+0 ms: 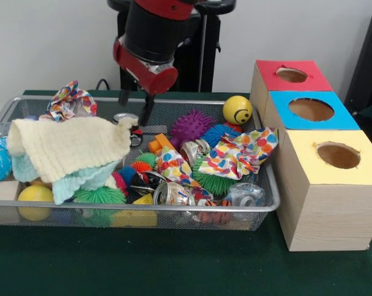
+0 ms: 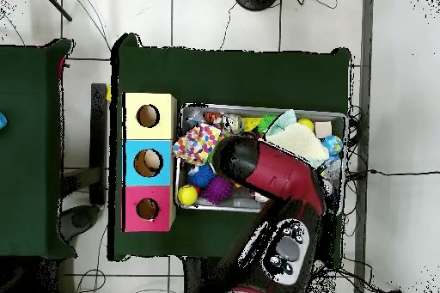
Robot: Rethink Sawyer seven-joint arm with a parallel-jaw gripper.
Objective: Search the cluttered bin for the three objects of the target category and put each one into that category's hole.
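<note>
My gripper (image 1: 134, 113) hangs open over the back middle of the wire bin (image 1: 173, 208), just above a small silver round thing (image 1: 125, 117); nothing sits between its fingers. Below and to its right lie a purple spiky ball (image 1: 192, 125), a blue spiky ball (image 1: 218, 133), an orange block (image 1: 160, 143) and shiny metal cans (image 1: 194, 150). A yellow smiley ball (image 1: 237, 110) rests at the back right corner. In the overhead view the red arm (image 2: 271, 173) covers the gripper and the bin's middle.
A cream knitted cloth (image 1: 68, 145) covers the bin's left half. Polka-dot cloths (image 1: 241, 151) lie at the right. Beside the bin stand three boxes with holes: red (image 1: 292, 75), blue (image 1: 311, 109), yellow (image 1: 338, 155). Green spiky balls (image 1: 99, 196) lie near the front rim.
</note>
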